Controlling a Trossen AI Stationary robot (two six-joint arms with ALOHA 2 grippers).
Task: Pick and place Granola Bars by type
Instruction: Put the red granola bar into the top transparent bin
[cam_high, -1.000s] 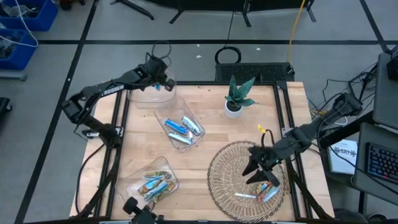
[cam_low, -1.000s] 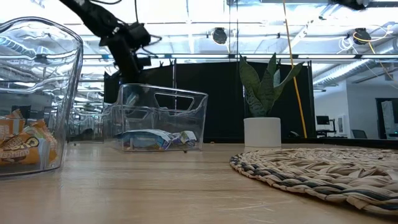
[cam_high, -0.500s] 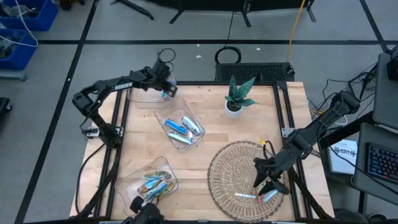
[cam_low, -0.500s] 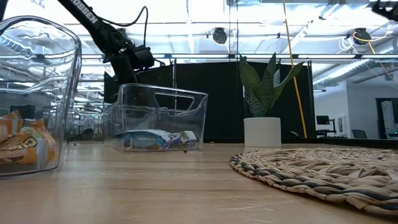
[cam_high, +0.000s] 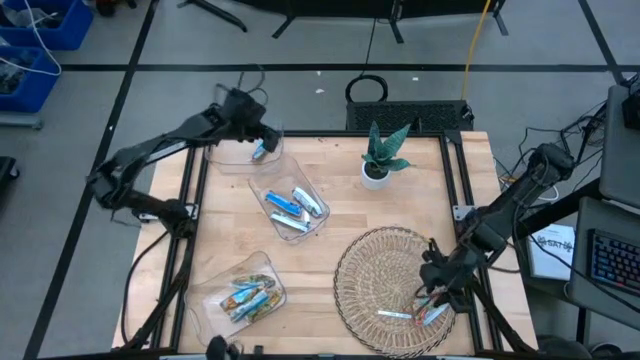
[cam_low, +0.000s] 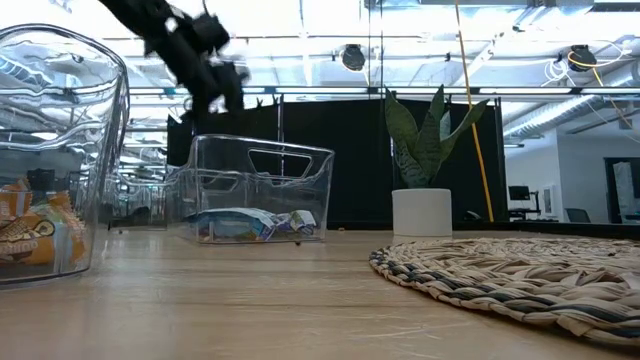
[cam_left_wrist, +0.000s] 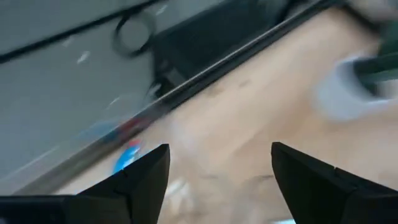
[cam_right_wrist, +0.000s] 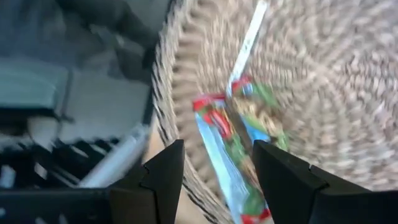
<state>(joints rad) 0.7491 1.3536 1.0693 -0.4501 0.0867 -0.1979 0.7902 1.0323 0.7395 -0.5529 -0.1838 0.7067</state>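
My left gripper (cam_high: 250, 126) hangs open above the clear far-left bin (cam_high: 225, 156); a blue granola bar (cam_high: 258, 150) lies in the bin, seen below the fingers in the left wrist view (cam_left_wrist: 127, 158). My right gripper (cam_high: 437, 290) is open well above the woven tray (cam_high: 360, 270). Below its fingers (cam_right_wrist: 163, 171) lie a red, green and blue wrapped bar (cam_right_wrist: 231, 140) and a silver bar (cam_right_wrist: 250, 36). I cannot see it touching them. Blue and silver bars fill the middle bin (cam_high: 290, 205). Green-gold and orange bars fill the near-left bin (cam_high: 245, 296).
A potted green plant (cam_high: 380, 158) stands at the far middle of the table, beyond the woven tray. In the low view the near-left bin (cam_low: 55, 160) rises close at the left and the middle bin (cam_low: 255, 190) stands behind it. Bare wood lies between the bins and the tray.
My left gripper has opened and let go of the blue bar, which now lies in the far-left bin; the gripper has then risen above it. My right gripper has moved toward the table's near right, down over the bars in the woven tray.
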